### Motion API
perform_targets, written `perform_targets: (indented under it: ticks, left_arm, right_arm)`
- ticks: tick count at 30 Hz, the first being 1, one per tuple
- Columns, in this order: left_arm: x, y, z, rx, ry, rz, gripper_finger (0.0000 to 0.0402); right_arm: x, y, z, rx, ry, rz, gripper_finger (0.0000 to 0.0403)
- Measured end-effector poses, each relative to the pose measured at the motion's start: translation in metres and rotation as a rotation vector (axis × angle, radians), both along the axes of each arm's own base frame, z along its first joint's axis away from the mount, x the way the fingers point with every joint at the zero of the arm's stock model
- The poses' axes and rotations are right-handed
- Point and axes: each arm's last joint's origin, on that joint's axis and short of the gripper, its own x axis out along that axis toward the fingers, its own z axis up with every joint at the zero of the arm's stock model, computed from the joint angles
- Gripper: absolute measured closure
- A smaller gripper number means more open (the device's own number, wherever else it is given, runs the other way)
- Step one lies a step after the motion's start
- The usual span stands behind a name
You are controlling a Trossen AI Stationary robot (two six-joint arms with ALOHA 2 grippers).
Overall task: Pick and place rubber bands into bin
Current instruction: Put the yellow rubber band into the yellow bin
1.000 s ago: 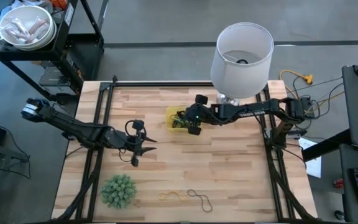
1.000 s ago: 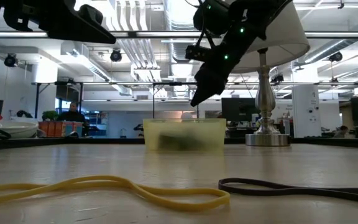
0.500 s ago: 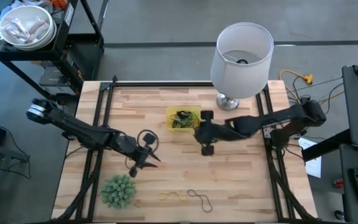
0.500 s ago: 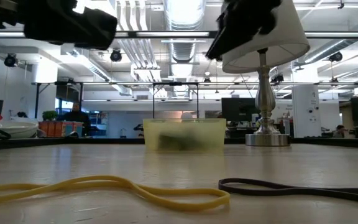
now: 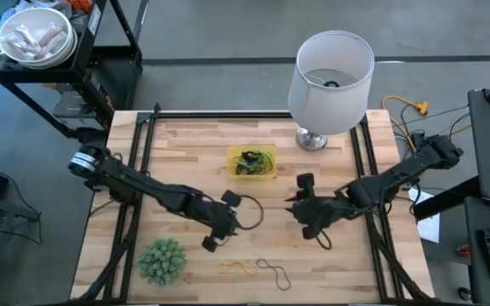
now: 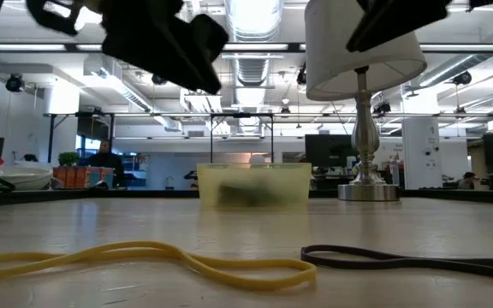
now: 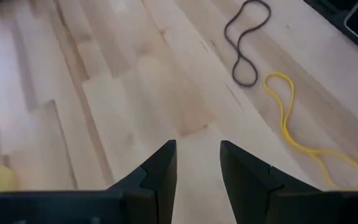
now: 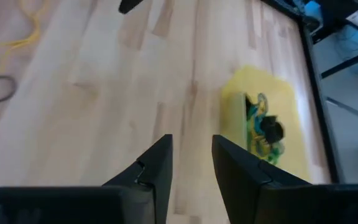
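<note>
Two loose rubber bands left on the worktop, both arms above it with nothing held.

The yellow band [image 5: 239,269] and the black band [image 5: 274,272] lie flat near the front edge, just beside each other; the yellow bin [image 5: 252,162] farther back already holds several. The left gripper [image 5: 219,228] and right gripper [image 5: 307,214] hover with jaws narrowly parted. The bands look light, limp and thin, so pinching a raised bend of the loop seems best.

Table [image 5: 313,263]: pale wood planks. Bin [image 5: 266,172]: yellow, holding green, yellow and dark bands [image 5: 251,160]. Near edge: yellow band [image 5: 238,269], black band [image 5: 275,271]. Lampshade [image 5: 331,72]: white. Plant [image 5: 161,259]: green.
</note>
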Motion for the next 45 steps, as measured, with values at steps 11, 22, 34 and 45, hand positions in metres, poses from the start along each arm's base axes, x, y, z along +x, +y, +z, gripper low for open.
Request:
perform_targets:
  ticks: [11,22,34,45]
  left_arm:
    - [0.032,-0.024,-0.006,-0.156,0.219,0.203,0.0295]
    - [0.027,-0.062,-0.026,-0.151,0.276,0.146,0.0295]
    - [0.023,-0.080,-0.046,-0.161,0.342,0.175,0.0295]
    - [0.028,-0.085,-0.068,-0.168,0.411,0.170,0.0295]
  right_arm:
    - [-0.030,0.008,-0.023,0.030,-0.013,-0.067,0.0313]
    - [-0.037,0.010,-0.026,0.066,-0.020,-0.076,0.0314]
    - [-0.036,0.011,-0.025,0.079,-0.034,-0.081,0.0328]
    - [-0.035,0.012,-0.026,0.084,-0.038,-0.076,0.0335]
